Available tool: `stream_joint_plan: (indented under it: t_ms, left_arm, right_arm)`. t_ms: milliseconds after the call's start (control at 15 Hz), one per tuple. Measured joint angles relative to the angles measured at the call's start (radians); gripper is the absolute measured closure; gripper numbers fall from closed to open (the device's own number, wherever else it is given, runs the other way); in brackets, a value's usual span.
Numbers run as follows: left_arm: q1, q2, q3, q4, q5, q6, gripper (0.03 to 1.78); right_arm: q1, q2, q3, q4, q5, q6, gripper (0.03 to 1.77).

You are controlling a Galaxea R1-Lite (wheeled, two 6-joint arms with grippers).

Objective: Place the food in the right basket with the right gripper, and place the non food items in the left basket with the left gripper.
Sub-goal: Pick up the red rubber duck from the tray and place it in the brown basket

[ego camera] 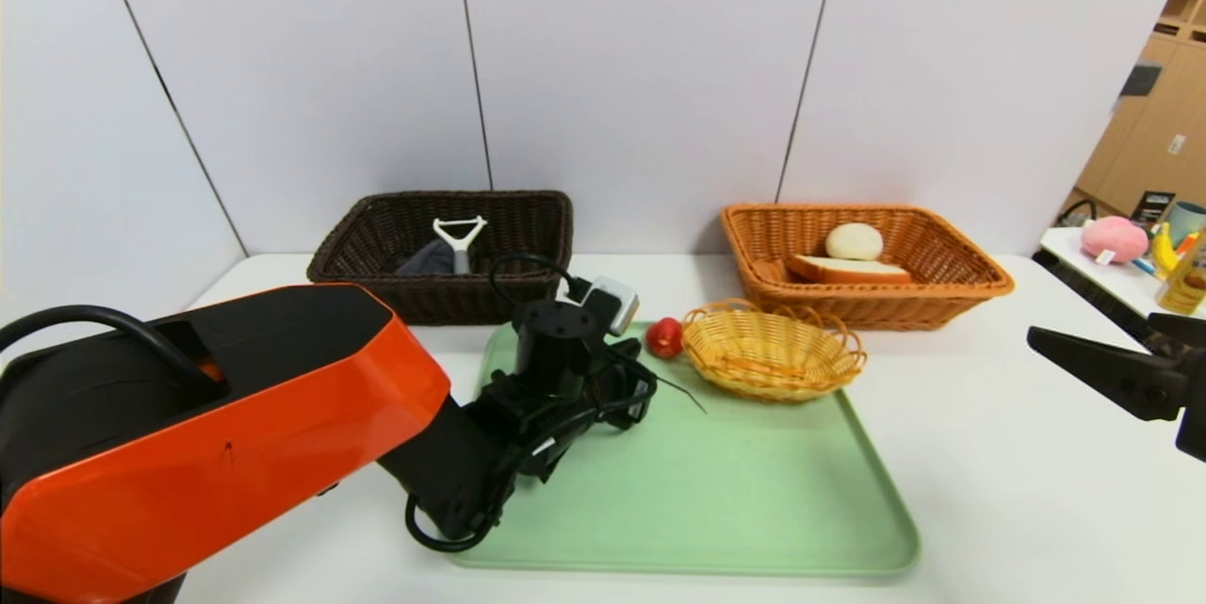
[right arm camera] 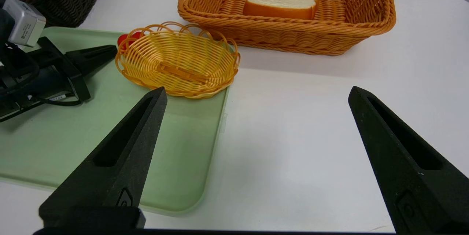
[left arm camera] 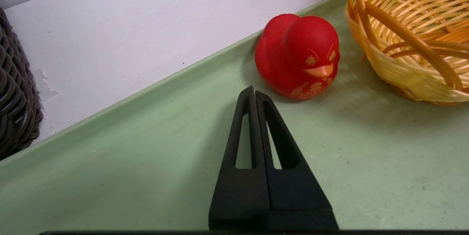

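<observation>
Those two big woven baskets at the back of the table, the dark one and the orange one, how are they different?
The dark brown wicker basket stands at the robot's left; the orange-brown wicker basket stands at its right. The dark one holds a white-headed peeler and a grey rolled cloth; the orange one holds a white bread slice and a pale bun. Both are rectangular, woven and stand on the white table behind the green tray.

Left arm's got a chunky glossy orange shell (ego camera: pixel 226 453) over black, with looped black cables (ego camera: pixel 528 439) and a small silver-grey box (ego camera: pixel 612 301) at the wrist. Both grippers use matte black, tapered, slotted fingers (right arm camera: pixel 121 154).
</observation>
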Motion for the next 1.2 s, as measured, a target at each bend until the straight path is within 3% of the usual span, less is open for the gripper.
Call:
stream_joint_plan:
  t_ms: [733,1067,1200]
  left_arm:
    - [-0.002,-0.115,0.134,0.008,0.002,-0.033,1.77]
    - [-0.018,-0.136,0.154,0.003,0.031,-0.024,0.99]
    - [-0.025,-0.139,0.156,0.002,0.023,-0.025,0.80]
  right_arm:
    - [0.001,-0.011,0.021,0.000,-0.002,0.000,0.09]
    - [0.002,-0.007,0.034,0.000,0.000,-0.001,0.09]
    - [0.003,-0.006,0.036,0.000,0.000,0.000,0.09]
